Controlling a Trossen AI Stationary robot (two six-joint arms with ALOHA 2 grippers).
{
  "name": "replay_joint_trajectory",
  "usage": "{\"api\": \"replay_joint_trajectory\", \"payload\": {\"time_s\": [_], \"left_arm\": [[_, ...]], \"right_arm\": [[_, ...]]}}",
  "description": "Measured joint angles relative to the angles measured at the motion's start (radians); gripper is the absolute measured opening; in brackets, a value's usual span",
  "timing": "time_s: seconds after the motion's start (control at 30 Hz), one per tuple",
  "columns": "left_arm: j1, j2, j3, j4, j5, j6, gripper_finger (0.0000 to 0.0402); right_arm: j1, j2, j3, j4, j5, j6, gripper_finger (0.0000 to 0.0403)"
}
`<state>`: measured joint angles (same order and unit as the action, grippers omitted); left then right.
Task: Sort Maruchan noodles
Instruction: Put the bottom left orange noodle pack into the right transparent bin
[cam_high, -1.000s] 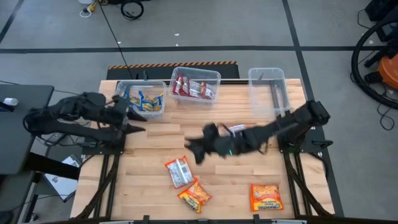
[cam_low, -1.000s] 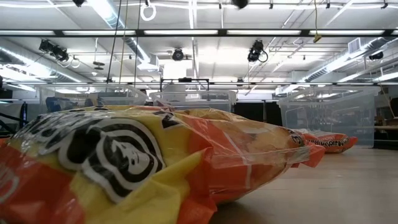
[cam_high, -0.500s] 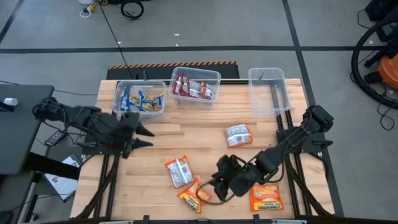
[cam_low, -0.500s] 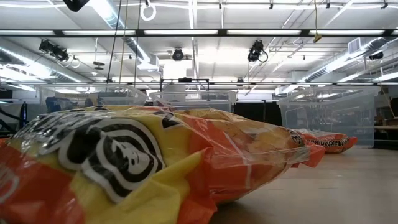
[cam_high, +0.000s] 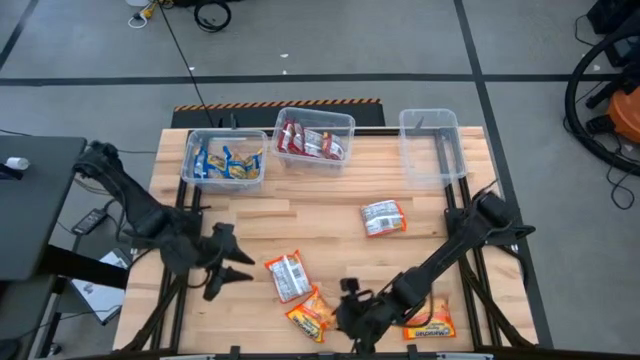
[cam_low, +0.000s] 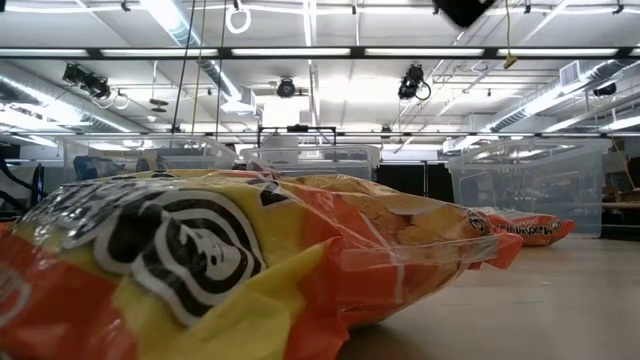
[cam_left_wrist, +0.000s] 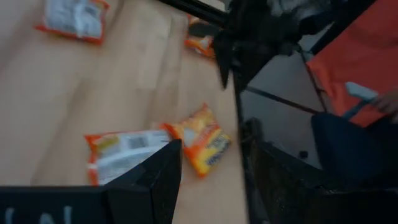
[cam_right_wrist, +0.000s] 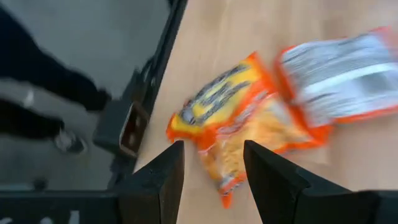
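Right gripper (cam_high: 352, 312) (fingers apart) hovers beside an orange-yellow packet (cam_high: 310, 315).

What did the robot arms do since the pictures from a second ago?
The right gripper swept from mid-table to the front edge, leaving a silver-faced packet mid-table; its fingers now stand open before the orange packet. The left gripper came forward from the blue packets' tub, open, toward another silver-faced packet. Tubs and remaining packets stayed put.

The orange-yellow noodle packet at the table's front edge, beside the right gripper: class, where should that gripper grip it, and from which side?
Across its short width, from above: the packet lies flat, and the open right gripper hovers beside it.
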<state>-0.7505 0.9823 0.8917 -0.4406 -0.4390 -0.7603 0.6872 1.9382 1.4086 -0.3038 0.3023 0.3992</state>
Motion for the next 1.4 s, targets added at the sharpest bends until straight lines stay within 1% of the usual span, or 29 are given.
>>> {"api": "replay_joint_trajectory", "payload": {"time_s": [0.1, 0.23, 0.4, 0.53, 0.67, 0.77, 0.87, 1.03, 1.2, 1.3, 1.37, 1.4], "left_arm": [[-0.045, 0.024, 0.000, 0.016, -0.018, -0.067, 0.0194], [-0.086, 0.046, 0.000, 0.024, -0.045, -0.125, 0.0194], [-0.097, 0.065, 0.000, 0.026, -0.064, -0.156, 0.0194], [-0.091, 0.066, 0.000, 0.024, -0.082, -0.169, 0.0194], [-0.074, 0.066, 0.000, 0.024, -0.110, -0.126, 0.0194], [-0.060, 0.066, 0.000, 0.023, -0.116, -0.110, 0.0194], [-0.044, 0.066, 0.000, 0.025, -0.115, -0.096, 0.0194], [-0.026, 0.065, 0.001, 0.027, -0.119, -0.084, 0.0194], [-0.004, 0.066, 0.001, 0.028, -0.119, -0.081, 0.0194], [0.001, 0.065, 0.001, 0.036, -0.119, -0.081, 0.0194], [0.001, 0.065, 0.001, 0.033, -0.119, -0.081, 0.0194], [0.001, 0.065, 0.001, 0.034, -0.119, -0.081, 0.0194]], "right_arm": [[0.001, 0.084, 0.000, 0.043, -0.032, -0.061, 0.0171], [0.002, 0.152, -0.001, 0.018, -0.018, -0.078, 0.0171], [0.000, 0.172, -0.001, 0.005, 0.070, -0.085, 0.0171], [0.002, 0.150, 0.000, -0.013, 0.091, -0.082, 0.0171], [0.000, 0.164, 0.000, -0.067, 0.048, -0.084, 0.0171], [-0.007, 0.178, -0.004, -0.062, 0.000, -0.081, 0.0171], [-0.014, 0.188, -0.005, -0.053, 0.012, -0.045, 0.0166], [-0.028, 0.188, -0.004, -0.007, 0.051, -0.035, 0.0135], [-0.043, 0.188, -0.004, -0.005, 0.019, -0.036, 0.0086], [-0.056, 0.188, -0.004, 0.003, 0.004, -0.028, 0.0047], [-0.066, 0.183, -0.004, 0.005, -0.029, 0.004, 0.0017], [-0.073, 0.176, -0.005, 0.000, -0.055, 0.028, 0.0010]]}}
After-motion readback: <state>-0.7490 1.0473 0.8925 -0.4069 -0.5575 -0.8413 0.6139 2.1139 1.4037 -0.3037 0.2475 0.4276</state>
